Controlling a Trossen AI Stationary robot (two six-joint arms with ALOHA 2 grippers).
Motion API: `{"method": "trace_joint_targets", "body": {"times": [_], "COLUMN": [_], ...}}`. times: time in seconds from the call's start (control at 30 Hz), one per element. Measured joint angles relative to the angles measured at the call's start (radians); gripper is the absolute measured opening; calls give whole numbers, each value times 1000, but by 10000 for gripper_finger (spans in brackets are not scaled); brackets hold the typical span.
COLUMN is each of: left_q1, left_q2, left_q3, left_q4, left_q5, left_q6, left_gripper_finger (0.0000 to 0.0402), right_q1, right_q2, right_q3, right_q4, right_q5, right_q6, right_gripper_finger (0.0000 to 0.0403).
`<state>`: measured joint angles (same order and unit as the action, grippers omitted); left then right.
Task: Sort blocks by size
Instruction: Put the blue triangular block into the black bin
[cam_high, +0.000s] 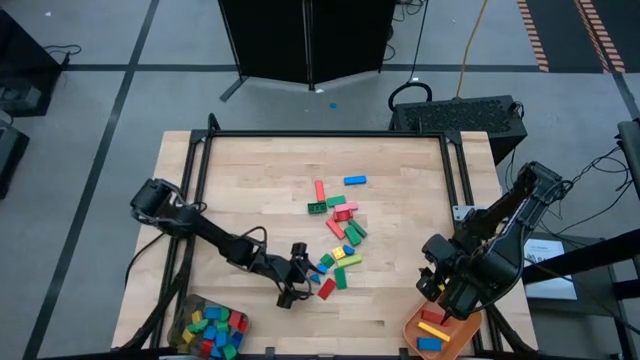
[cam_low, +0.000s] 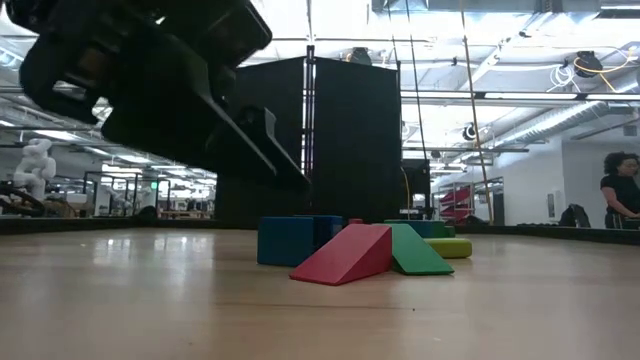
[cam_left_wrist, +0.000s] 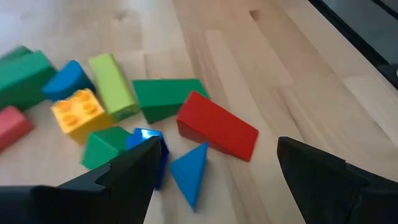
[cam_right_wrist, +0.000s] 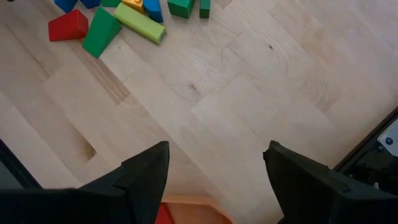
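Note:
Several blocks (cam_high: 338, 240) in red, green, blue, yellow and pink lie loose on the middle of the wooden table. My left gripper (cam_high: 296, 274) is open and empty, low over the pile's near left side. In the left wrist view (cam_left_wrist: 217, 165) a red wedge (cam_left_wrist: 217, 133) and a blue wedge (cam_left_wrist: 189, 174) lie on the table ahead of the gap between its fingers. In the low view the gripper (cam_low: 160, 80) hangs above the table, left of the red wedge (cam_low: 345, 256). My right gripper (cam_high: 438, 285) is open and empty above the orange tray (cam_high: 455, 340).
A grey container (cam_high: 212, 330) with several small blocks stands at the near left. The orange tray at the near right holds a few blocks, one red (cam_right_wrist: 163, 215). A blue block (cam_high: 355, 181) lies apart, farther back. A person (cam_low: 620, 195) stands in the room beyond the table.

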<state>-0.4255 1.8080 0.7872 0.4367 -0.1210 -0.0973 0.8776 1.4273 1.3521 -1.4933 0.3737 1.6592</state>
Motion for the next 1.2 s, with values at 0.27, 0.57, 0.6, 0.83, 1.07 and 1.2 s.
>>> {"method": "trace_joint_targets", "body": {"times": [0.27,0.57,0.6,0.83,1.07,1.2], "left_q1": [10,18,18,20,20,20], "left_q2": [15,48,55,75,90,122], "left_q3": [0,1,2,-1,-1,1], "left_q4": [9,18,26,29,20,31], "left_q5": [8,13,13,15,11,2], "left_q6": [-1,-11,-21,-26,-28,-59], "left_gripper_finger": [322,312,306,277,276,275], "right_q1": [0,0,0,0,0,0], "right_q2": [0,0,0,0,0,0], "right_q3": [0,0,0,0,0,0], "right_q4": [0,0,0,0,0,-1], "right_q5": [-1,-1,0,0,0,0], "right_q6": [1,0,0,0,0,1], "right_gripper_finger": [256,256,256,256,256,256]}}
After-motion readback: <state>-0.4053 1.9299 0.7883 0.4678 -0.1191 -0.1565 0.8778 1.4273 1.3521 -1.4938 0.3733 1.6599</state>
